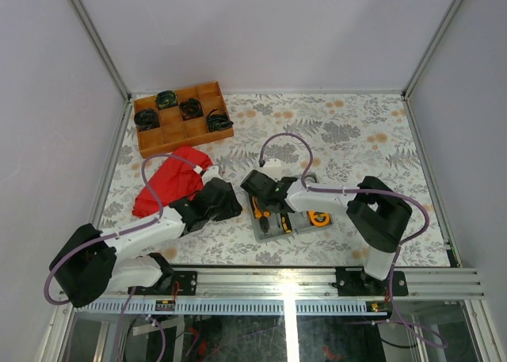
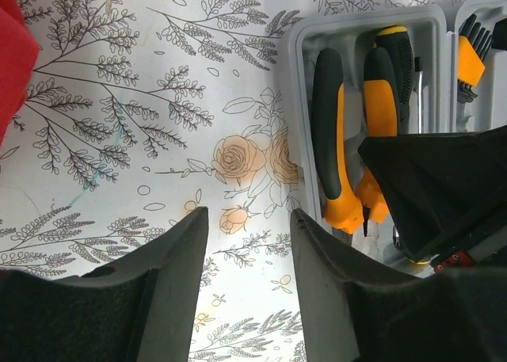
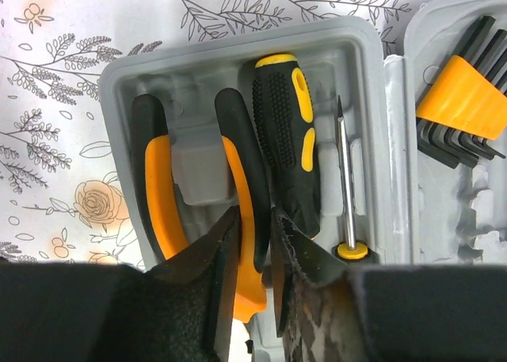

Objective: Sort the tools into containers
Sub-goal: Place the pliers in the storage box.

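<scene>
Open floral table (image 1: pixel 372 140) from twelve to three o'clock; wooden tray (image 1: pixel 170 144) and red cloth (image 1: pixel 174 184) block ten o'clock; grey tool case (image 1: pixel 269 229) fills centre.

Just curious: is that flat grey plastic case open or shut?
Open: the grey case shows orange-black pliers and a black screwdriver in its recesses.

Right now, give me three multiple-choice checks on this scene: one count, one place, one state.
1. How many black coiled bundles sit in the wooden tray? A two; B six; C four.
2. Where do the pliers lie? A in the wooden tray; B in the grey case; C across a bundle.
3. The left gripper is: A open, holding nothing; B shut on the pliers; C shut on a bundle.
Key: 1 C, the top view shows four. 2 B, they fill a moulded recess. 3 A, its jaws stand apart over bare tabletop.
</scene>
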### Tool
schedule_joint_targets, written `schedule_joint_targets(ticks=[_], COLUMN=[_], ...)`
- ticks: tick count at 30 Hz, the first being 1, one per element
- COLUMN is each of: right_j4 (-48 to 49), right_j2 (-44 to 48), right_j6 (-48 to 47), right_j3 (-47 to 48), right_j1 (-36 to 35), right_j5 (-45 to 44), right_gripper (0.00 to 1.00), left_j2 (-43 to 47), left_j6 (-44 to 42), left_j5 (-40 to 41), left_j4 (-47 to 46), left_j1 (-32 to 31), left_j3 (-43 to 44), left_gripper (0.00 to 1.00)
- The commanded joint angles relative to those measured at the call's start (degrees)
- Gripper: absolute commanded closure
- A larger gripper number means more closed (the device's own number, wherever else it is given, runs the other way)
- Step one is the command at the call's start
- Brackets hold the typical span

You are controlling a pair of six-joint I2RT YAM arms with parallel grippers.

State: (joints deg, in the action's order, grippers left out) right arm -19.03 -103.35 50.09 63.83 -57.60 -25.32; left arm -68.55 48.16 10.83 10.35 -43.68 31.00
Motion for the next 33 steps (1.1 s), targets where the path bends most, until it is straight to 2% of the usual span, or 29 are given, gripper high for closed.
schedule_joint_targets(ticks=[1, 6, 9, 14, 17, 20, 24, 28, 33], right_j4=[-0.1, 0.3, 0.0, 1.4, 4.3, 8.4, 8.9, 6.5, 4.5], right_j2=[1.0, 3.5, 5.8, 10.6, 12.1, 13.0, 10.8, 7.2, 4.4], right_j6=[-0.9, -2.2, -3.4, -6.6, -10.0, -12.3, -15.7, -16.7, -17.0], right_j3=[2.9, 2.5, 1.9, -1.2, -3.8, -6.0, -4.6, -1.6, 0.3], right_j1=[-0.5, -0.3, -0.1, 1.9, 4.6, 7.3, 8.5, 8.5, 8.6], right_j5=[1.5, 1.1, 0.8, 2.2, 8.2, 16.1, 21.3, 21.7, 20.3], right_gripper=[0.69, 0.61, 0.59, 0.75, 0.81, 0.82, 0.81, 0.82, 0.83], left_j2=[-0.6, -1.2, -1.4, -2.5, -3.9, -6.4, -10.8, -15.8, -18.5], left_j6=[0.3, -0.4, -1.0, -3.6, -6.6, -8.5, -9.2, -9.0, -8.7], left_j5=[-0.2, -0.5, -0.9, -3.0, -5.8, -6.6, -5.8, -4.6, -3.2], left_j4=[-1.4, -1.4, -1.6, -3.8, -7.2, -9.2, -8.1, -5.3, -4.1], left_j1=[0.4, 0.3, 0.3, 0.3, 0.4, 0.4, 0.6, 0.7, 0.8], left_j3=[0.1, 1.2, 1.7, 3.5, 4.7, 6.6, 10.5, 14.3, 16.0], left_gripper=[0.55, 0.55, 0.55, 0.57, 0.62, 0.68, 0.76, 0.83, 0.84])
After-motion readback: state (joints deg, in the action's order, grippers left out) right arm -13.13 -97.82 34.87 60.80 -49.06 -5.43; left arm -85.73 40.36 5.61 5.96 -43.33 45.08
